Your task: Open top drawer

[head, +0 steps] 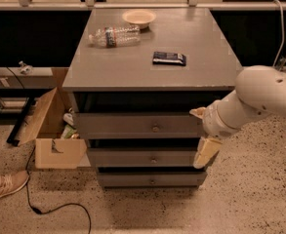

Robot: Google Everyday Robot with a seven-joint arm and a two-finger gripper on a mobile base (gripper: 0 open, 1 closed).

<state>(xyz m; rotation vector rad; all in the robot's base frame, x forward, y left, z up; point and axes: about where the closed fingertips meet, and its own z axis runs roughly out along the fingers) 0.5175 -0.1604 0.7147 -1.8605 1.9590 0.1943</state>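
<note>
I have the pincer (pixel 199 138) at the right end of the top drawer (pixel 128 126), its two fingers spread wide and gripping nothing. The drawer sits just under the counter (pixel 132 69), with its knob (pixel 155 128) at centre. I'd swing left, centre on that knob (it's small), close squarely, then pull straight out.

Robot lab: fingers (pixel 205 151) beside drawer cabinet (pixel 147 77).

White bulbous arm (pixel 265 95), cream gripper (pixel 202 133) — beside top drawer (pixel 128 126)
</note>
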